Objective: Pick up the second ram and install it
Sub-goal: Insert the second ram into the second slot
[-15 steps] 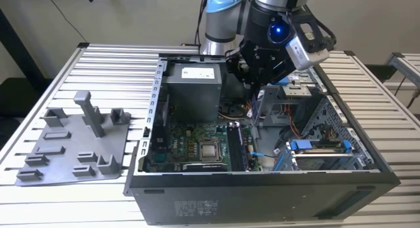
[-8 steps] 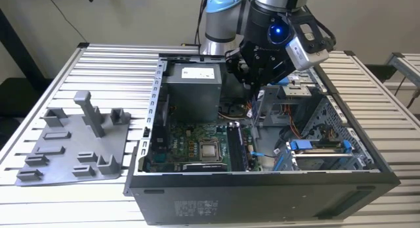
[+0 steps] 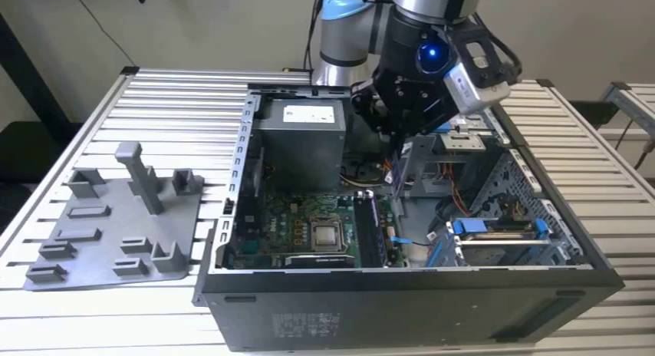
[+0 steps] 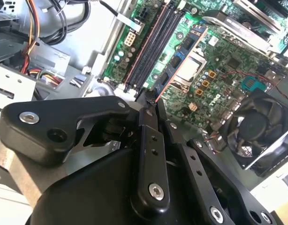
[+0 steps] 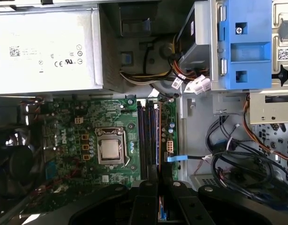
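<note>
Hanging over the case (image 3: 235,210), the gripper (image 4: 151,101) has its fingers closed on the ram (image 4: 181,63), held edge-on so its contact edge faces the board below; it sits well above the slots (image 4: 151,49), beside the CPU socket (image 5: 109,150); its long axis runs parallel to the slots, toward the power supply (image 5: 45,47), seemingly lined up for seating.

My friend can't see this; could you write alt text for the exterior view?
A robot arm's gripper reaches down into an open computer case on a slatted metal table, above the green motherboard. A grey fixture tray lies at the exterior view's left.
</note>
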